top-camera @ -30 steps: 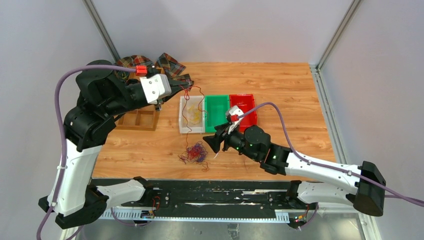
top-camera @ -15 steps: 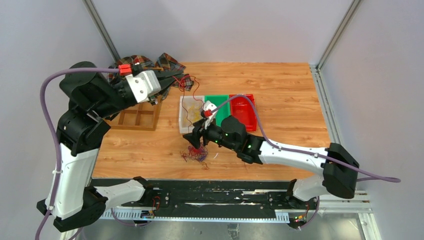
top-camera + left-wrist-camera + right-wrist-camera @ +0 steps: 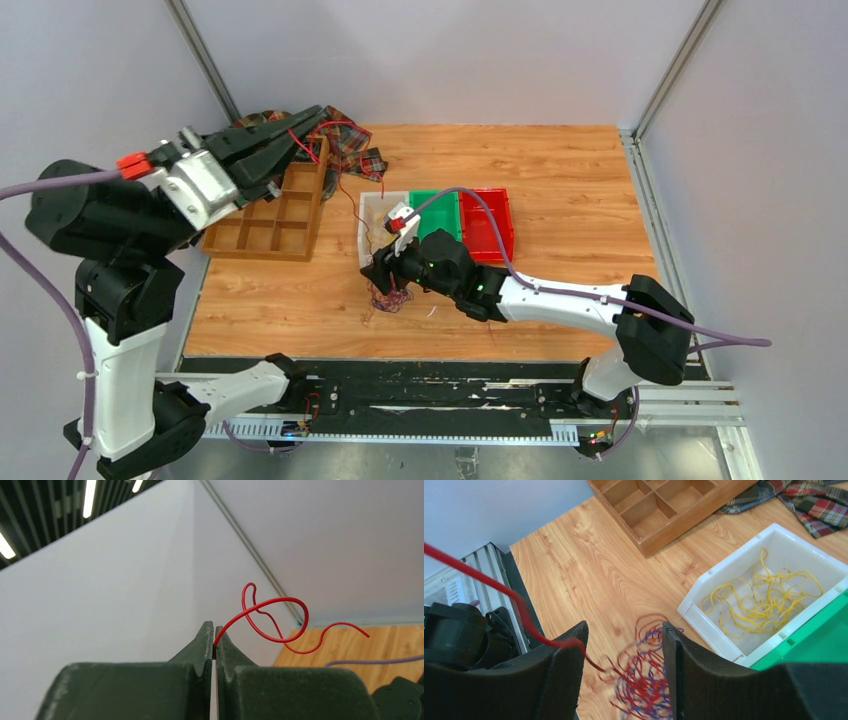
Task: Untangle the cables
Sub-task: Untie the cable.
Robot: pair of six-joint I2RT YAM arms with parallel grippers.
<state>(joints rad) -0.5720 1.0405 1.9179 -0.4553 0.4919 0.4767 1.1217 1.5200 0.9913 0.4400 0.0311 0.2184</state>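
The cables [image 3: 392, 298] lie as a loose clump of red and purple loops on the wooden table [image 3: 560, 170], near its front edge and just at 6 o'clock of the white bin [image 3: 363, 220] in the overhead view. One red strand [image 3: 280, 598] climbs out of the clump toward 10 o'clock to the left gripper [image 3: 214, 645]. That gripper's jaws are pressed together on the strand, high above the divided wooden tray [image 3: 260, 250], and the free tail curls past the tips in springy loops. The right gripper [image 3: 624, 635] hangs low over the clump with its jaws spread, one finger on each side of the loops, and I can make out nothing pinched between them. The red strand runs slack past the inner edge of the finger [image 3: 559, 680] on the 9 o'clock side of its wrist view.

These wires look very light, thin and limp, with only enough spring to hold a curl. With so little weight, a pull on one strand will likely drag the whole clump along rather than free it, and a hard tug may tighten the knots. The smooth insulation may also slide out of a pinch. The sensible hold is on the body of the clump, on the purple loops at its 6 o'clock side, away from where the red strand leaves. That would pin the clump while the strand is drawn out slowly.

Yellow wires [image 3: 759, 600] lie in the white bin. The green bin [image 3: 445, 222] and red bin [image 3: 485, 225] stand at its 3 o'clock.
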